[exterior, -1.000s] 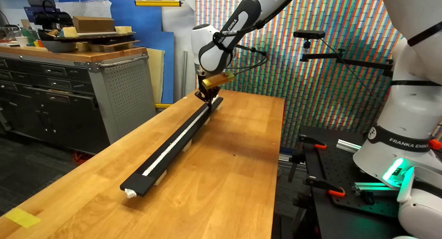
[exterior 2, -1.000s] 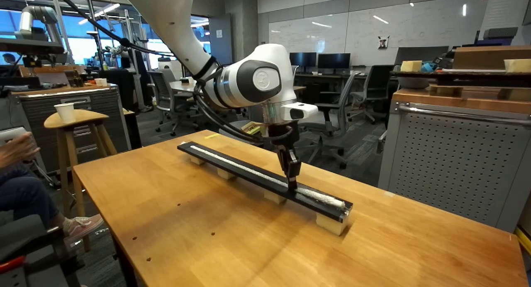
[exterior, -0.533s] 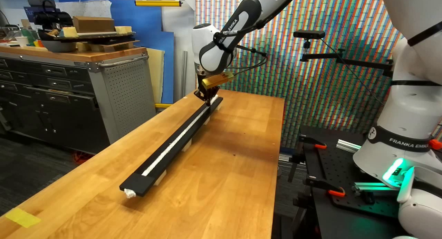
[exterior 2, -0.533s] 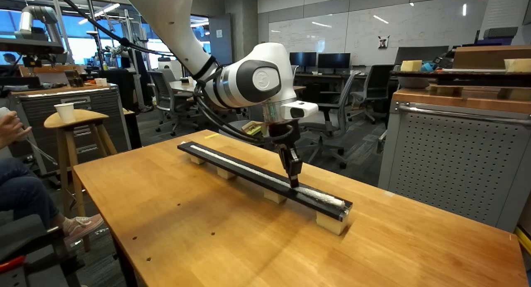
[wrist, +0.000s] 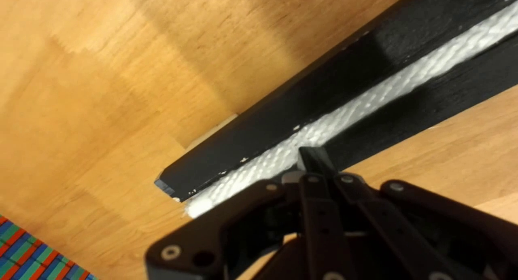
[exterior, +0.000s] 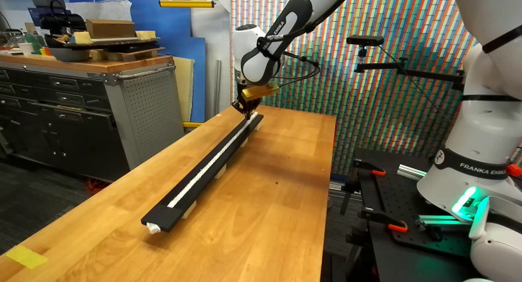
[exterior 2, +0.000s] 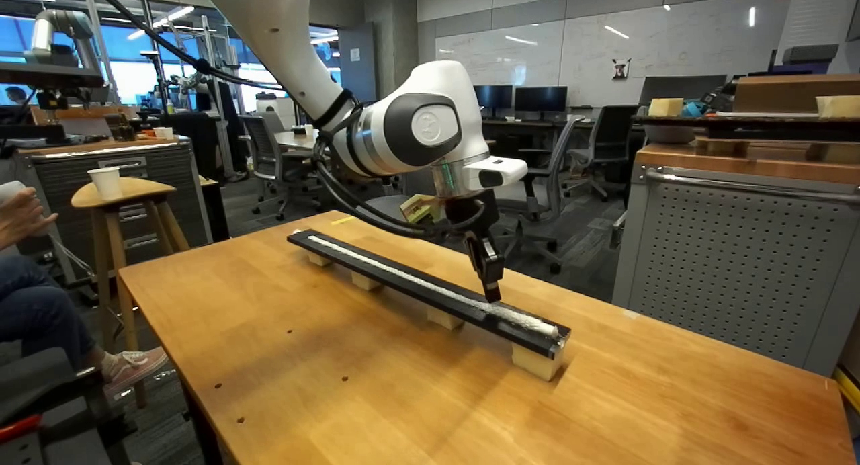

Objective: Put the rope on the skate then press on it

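The skate, a long black rail, lies raised on blocks and shows in both exterior views (exterior: pixel 163 217) (exterior 2: pixel 524 334) and the wrist view (wrist: pixel 263 130). The cream-white rope lies along its groove, also in all views (exterior: pixel 204 171) (exterior 2: pixel 403 273) (wrist: pixel 372 98). Near one end the rope looks thicker and bulges above the groove. My gripper (exterior 2: pixel 493 297) is shut and empty, pointing down over the rope near that end; it also shows at the rail's far end in an exterior view (exterior: pixel 247 116). In the wrist view its fingertips (wrist: pixel 313 150) overlap the rope's edge. I cannot tell whether they touch it.
The rail rests on several small wooden blocks (exterior 2: pixel 535 364) on the wooden table (exterior 2: pixel 302 364). Yellow tape (exterior: pixel 27 256) marks a table corner. A grey cabinet (exterior 2: pixel 746 263) stands beyond the table. A seated person's hand (exterior 2: pixel 23 216) is at the side.
My gripper was down at the rail. It has risen slightly and moved along the rope toward the rail's end with the bulging rope. The person's hand has shifted.
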